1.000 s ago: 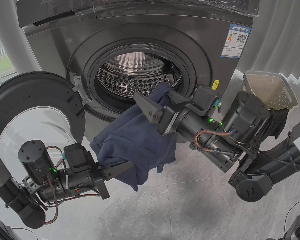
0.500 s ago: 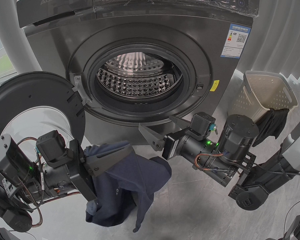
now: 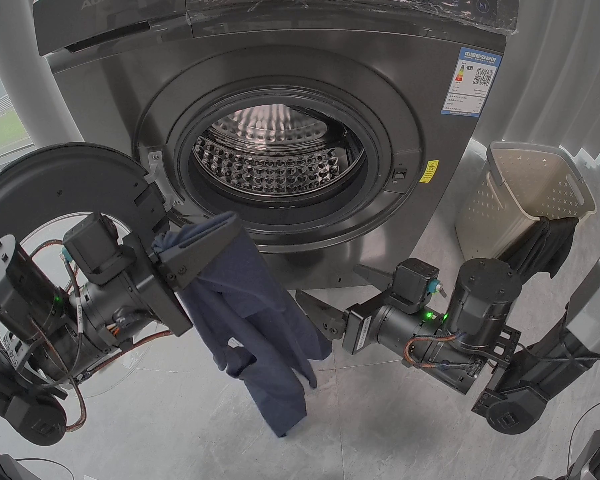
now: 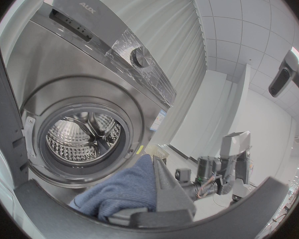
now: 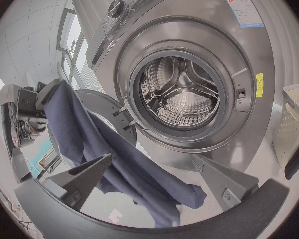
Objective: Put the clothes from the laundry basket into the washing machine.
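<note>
**Left jaws:** clamped shut on the top edge of a navy garment (image 3: pixel 260 315), which hung below them clear of the floor (image 3: pixel 393 421). The open washing machine (image 3: pixel 380 75) stood just beyond them.

**Right jaws:** spread wide and holding nothing, near the garment's hanging folds.

**Laundry basket** (image 3: pixel 537 185)**:** stood well behind the right jaws, with a dark cloth (image 3: pixel 547 245) draped over its rim.

The navy garment (image 3: pixel 260 315) is hanging before the open washing machine (image 3: pixel 407 68), a dark cloth (image 3: pixel 547 248) draping over the laundry basket (image 3: pixel 527 188)
</note>
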Available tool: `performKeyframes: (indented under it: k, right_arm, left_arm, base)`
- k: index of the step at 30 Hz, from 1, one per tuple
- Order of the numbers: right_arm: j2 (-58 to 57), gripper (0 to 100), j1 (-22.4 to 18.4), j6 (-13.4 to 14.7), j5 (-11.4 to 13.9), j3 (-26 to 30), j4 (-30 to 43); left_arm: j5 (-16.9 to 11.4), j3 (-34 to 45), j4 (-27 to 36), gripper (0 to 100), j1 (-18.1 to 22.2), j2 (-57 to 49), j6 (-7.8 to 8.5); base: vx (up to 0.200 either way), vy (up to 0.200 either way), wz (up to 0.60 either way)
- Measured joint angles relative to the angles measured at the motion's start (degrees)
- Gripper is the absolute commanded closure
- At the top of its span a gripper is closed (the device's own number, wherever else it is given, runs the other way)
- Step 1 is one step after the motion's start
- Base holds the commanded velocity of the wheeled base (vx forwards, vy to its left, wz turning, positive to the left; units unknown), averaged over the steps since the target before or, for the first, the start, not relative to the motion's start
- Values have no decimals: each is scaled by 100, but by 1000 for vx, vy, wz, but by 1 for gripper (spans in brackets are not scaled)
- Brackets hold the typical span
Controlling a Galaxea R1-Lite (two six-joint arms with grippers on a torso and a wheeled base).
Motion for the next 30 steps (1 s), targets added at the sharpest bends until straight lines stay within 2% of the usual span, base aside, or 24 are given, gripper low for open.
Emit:
performKeyframes:
  k: [4, 12, 17, 22, 30]
  right_arm:
    - [9, 0, 61, -16, 6, 74, 2]
    - [168, 0, 279, -20, 28, 85, -137]
    - [330, 0, 444, -20, 55, 2, -251]
    - [556, 0, 592, -22, 63, -154, -383]
    - [1017, 0, 976, -61, 95, -783, -512]
  left_arm:
    - [319, -227, -2, 100, -18, 20, 0]
    - [622, -546, -5, 100, -40, 100, -4]
    - [969, -750, -10, 100, -41, 226, 5]
    - [1040, -857, -13, 100, -51, 358, 10]
    - [1122, -916, -13, 100, -40, 532, 24]
  base:
    - [0, 0, 0]
    - [0, 0, 0]
    - [0, 0, 0]
    - [0, 0, 0]
    - [0, 0, 0]
